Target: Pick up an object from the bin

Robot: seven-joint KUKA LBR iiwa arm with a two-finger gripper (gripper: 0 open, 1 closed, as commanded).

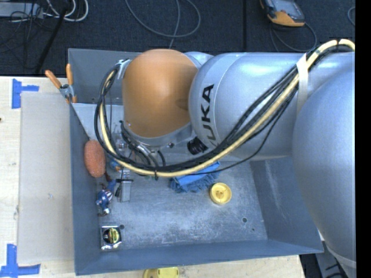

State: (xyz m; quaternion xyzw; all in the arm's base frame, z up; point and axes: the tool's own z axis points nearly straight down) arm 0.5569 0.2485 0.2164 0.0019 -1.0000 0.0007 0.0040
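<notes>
A: How does the arm (261, 114) sit?
B: It reaches in from the bin's (185, 227) right edge, wrist bent down, pincer (123, 185) low by the left wall. Open or closed, I cannot tell.
A: What is nearest?
B: A small blue toy (104, 200) just beside it, toward the front-left corner

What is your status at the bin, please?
Gripper low near the grey metal bin's left wall. Nearest: small blue figure, orange-brown oval lump. Blue cloth, yellow round disc lie apart.
</notes>
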